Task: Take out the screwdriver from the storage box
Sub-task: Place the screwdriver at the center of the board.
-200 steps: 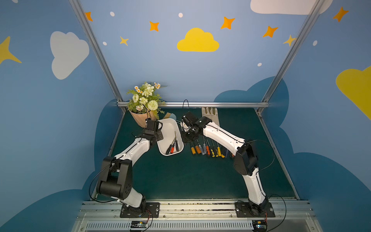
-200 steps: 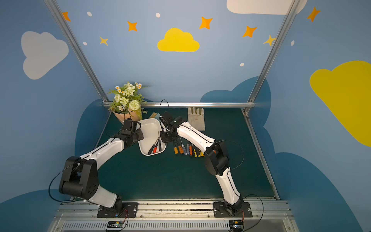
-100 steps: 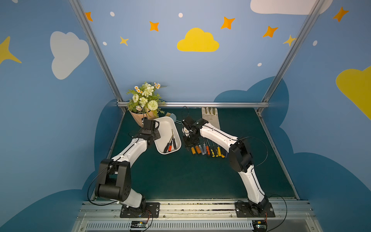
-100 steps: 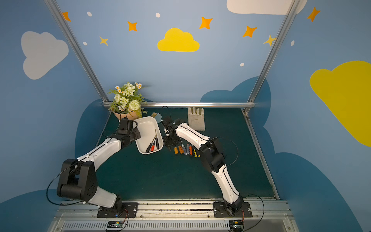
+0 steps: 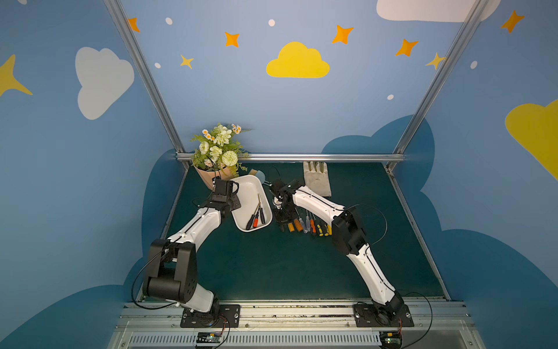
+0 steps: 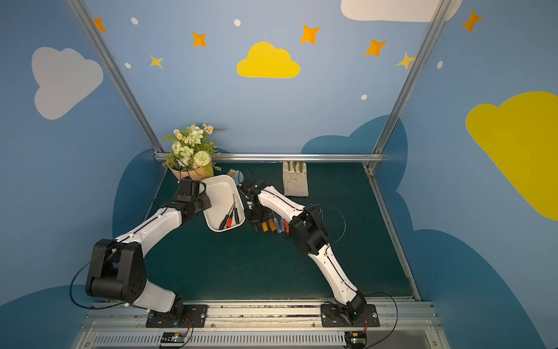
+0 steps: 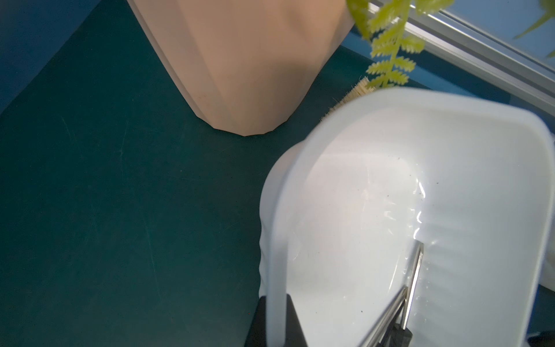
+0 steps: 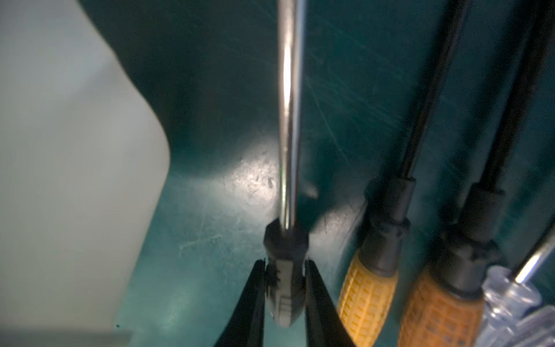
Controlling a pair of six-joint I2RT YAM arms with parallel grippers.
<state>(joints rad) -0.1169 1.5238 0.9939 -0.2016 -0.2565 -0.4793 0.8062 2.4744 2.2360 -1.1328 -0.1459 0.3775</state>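
1. A white storage box [image 5: 246,193] sits toward the back of a dark green mat [image 5: 271,266], between the two robot arms. Both top views show it turned at a slant. A peach flower pot [image 5: 207,179] holding artificial flowers stands just behind its far left corner.
2. The left gripper [image 7: 274,303] is clamped tight on the box's long left wall. The left wrist view shows one black finger outside the rim and one inside.
3. Three other screwdrivers [image 5: 256,218] lie close together inside the box. Their handles are at the near end and their shafts point toward the far end. One handle is red-orange and the other two are dark.
4. The right gripper [image 8: 285,296] is just outside the box's right wall. Its jaws stand a narrow way apart and pinch the black and grey handle of a screwdriver [image 8: 288,120], whose silver shaft points away from the gripper. This screwdriver is out of the box and low over the mat. Whether it touches the mat cannot be told.
5. Just to its right, a row of screwdrivers [image 5: 306,225] lies side by side on the mat, with orange, clear and yellow-and-black handles.
6. A pale glove [image 5: 317,181] lies flat at the back of the mat, beyond the right arm. A brush [image 5: 255,172] lies just behind the box's far end.
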